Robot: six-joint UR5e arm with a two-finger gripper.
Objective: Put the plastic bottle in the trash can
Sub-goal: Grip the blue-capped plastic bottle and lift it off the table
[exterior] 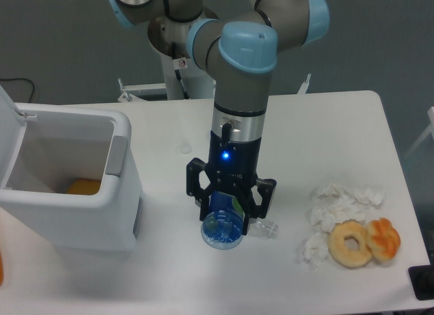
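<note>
The plastic bottle [221,232] is blue-tinted and round, with its ribbed base turned toward the camera and a bit of green label showing near the fingers. My gripper [228,217] points down at the table's middle, its black fingers [204,205] closed against the bottle's sides. I cannot tell whether the bottle rests on the table or hangs above it. The trash can [119,193] is a large white bin at the left with its lid [10,135] swung open and a grey latch [116,154] on its right side. It stands about a hand's width left of the gripper.
A small crushed clear bottle [266,228] lies just right of the gripper. Crumpled white tissues [339,203], a doughnut [350,243] and an orange pastry [384,238] lie at the front right. An orange object [83,187] sits inside the bin. The table [325,132] is white.
</note>
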